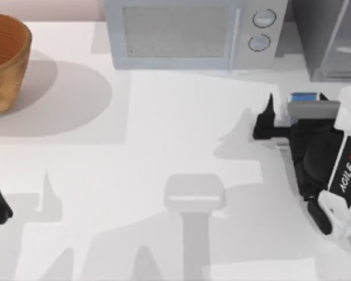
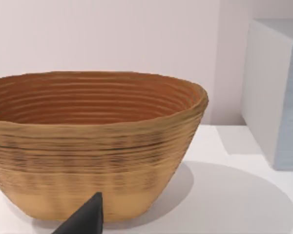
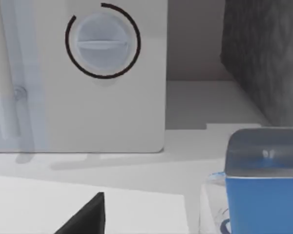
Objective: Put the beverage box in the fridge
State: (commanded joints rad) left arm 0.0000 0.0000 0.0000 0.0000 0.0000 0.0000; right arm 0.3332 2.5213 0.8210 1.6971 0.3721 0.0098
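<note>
Sitting at the right claw's [image 1: 279, 124] one o'clock, beverage box [image 1: 302, 98] stands unheld; claw fingers apart.

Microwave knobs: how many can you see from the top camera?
2. Both sit on the microwave front panel's right end: the upper knob and the lower knob directly beneath it. None looks hidden.

Black right arm [image 1: 316, 158], white shell, "AGILE X" lettering
</note>
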